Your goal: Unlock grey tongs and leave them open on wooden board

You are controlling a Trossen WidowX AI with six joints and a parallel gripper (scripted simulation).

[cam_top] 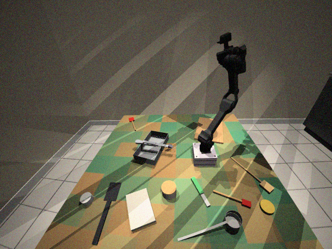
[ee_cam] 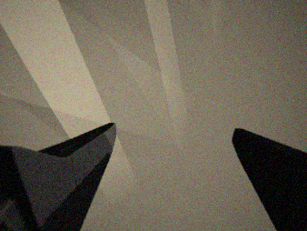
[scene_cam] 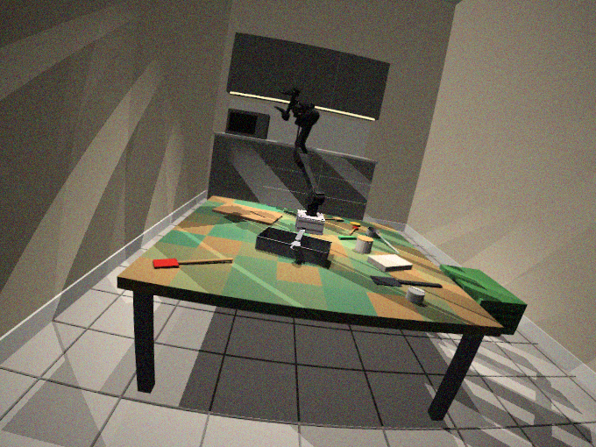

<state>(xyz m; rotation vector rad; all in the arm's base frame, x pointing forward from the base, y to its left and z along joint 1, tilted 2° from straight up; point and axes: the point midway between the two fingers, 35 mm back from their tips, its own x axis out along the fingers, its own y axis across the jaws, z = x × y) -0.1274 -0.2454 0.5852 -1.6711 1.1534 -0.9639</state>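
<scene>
At the wrist camera you saw only the two dark fingertips spread wide against a bare, light-streaked wall, nothing between them. Your top view gave what that one lacked: the grey tongs (cam_top: pixel 154 143) lay across the roasting tin (cam_top: pixel 151 151), just beside the arm's base (cam_top: pixel 205 155), with the wooden board (cam_top: pixel 219 134) behind the base. Farther back in your exterior view, the arm (scene_cam: pixel 304 159) stood reared nearly upright from the table (scene_cam: pixel 269 283), and the gripper (scene_cam: pixel 284 111) was held high, well apart from the tongs.
</scene>
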